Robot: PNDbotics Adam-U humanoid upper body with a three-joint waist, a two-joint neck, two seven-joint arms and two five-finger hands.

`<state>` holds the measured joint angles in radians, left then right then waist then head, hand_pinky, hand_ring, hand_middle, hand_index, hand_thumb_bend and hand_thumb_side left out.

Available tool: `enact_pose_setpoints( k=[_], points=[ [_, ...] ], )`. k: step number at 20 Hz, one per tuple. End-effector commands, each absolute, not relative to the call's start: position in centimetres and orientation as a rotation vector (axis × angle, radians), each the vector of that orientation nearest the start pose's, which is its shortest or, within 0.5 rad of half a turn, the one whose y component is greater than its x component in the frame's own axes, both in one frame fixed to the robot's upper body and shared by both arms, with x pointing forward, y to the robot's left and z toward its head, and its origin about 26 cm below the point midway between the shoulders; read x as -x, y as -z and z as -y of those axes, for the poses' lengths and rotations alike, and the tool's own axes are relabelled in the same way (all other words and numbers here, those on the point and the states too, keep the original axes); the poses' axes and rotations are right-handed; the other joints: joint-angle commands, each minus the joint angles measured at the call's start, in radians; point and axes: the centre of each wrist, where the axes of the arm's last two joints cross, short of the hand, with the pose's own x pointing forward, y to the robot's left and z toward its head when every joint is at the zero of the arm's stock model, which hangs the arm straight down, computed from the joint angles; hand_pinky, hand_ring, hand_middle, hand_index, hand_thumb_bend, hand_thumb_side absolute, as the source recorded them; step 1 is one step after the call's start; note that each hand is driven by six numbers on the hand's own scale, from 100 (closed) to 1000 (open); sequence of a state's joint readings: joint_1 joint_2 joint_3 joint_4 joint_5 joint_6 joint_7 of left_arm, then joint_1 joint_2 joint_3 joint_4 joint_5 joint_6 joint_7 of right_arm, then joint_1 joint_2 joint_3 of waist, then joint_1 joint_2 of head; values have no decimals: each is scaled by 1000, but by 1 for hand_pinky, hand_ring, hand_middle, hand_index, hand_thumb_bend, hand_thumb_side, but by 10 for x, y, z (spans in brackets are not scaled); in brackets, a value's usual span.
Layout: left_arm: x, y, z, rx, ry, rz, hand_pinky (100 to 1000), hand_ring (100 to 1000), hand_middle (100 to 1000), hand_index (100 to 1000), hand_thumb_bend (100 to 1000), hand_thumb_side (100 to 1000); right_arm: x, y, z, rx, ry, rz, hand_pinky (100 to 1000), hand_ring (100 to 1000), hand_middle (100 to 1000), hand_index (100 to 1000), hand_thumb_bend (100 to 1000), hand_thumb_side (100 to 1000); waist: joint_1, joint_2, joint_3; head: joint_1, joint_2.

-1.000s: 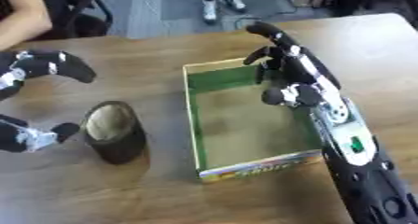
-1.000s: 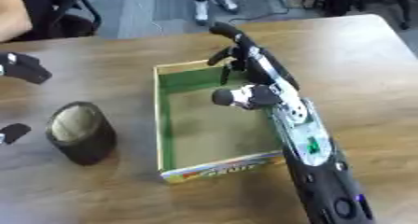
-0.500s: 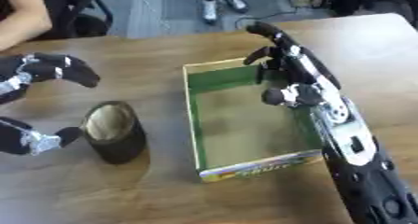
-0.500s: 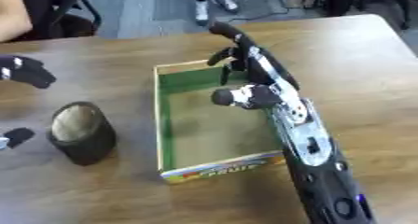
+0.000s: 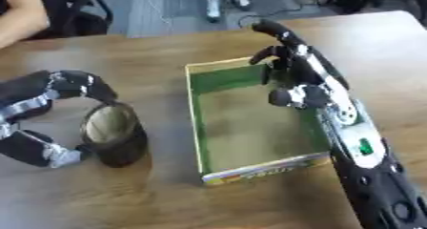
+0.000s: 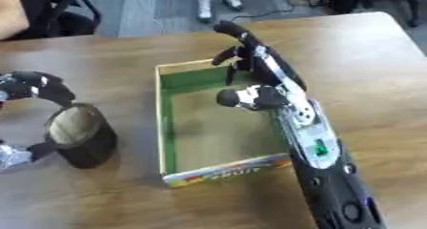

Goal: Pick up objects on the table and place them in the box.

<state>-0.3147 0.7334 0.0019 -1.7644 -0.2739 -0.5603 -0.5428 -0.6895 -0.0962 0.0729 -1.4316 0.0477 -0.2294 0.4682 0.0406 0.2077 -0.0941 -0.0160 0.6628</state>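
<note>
Left eye view: left hand (image 5: pixel 52 113) brackets the dark cup (image 5: pixel 114 134) while the green-lined box (image 5: pixel 250 117) waits beside it.
Curved fingers (image 5: pixel 79 82) arch over the cup's far rim and the thumb sits low at its near side, both spread and seemingly just short of contact, though blur makes this uncertain; the pose suits closing on the cup for a lift. The cup stands upright on the wooden table (image 5: pixel 150 56), just left of the box, whose interior appears empty.

Right eye view: right hand (image 6: pixel 254 73) rests along the box's right wall.
Its fingers are loosely bent and apart over the far right corner, gripping nothing, probably steadying the box as a target.
</note>
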Motion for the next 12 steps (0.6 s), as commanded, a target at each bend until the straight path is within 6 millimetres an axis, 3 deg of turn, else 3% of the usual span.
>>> enact_pose_setpoints(
  k=[1, 12],
  points=[
    [-324, -216, -351, -415, 2328, 1756, 896, 772, 756, 809, 292, 392, -410, -187, 161, -342, -925, 2201, 391, 654, 941, 992, 1000, 541, 0, -13, 0, 8, -10],
    [-324, -197, -341, -596, 2358, 1737, 900, 778, 755, 802, 320, 411, -410, -188, 159, -345, -929, 2203, 391, 654, 941, 992, 1000, 541, 2, -11, -9, 14, -14]
  ],
)
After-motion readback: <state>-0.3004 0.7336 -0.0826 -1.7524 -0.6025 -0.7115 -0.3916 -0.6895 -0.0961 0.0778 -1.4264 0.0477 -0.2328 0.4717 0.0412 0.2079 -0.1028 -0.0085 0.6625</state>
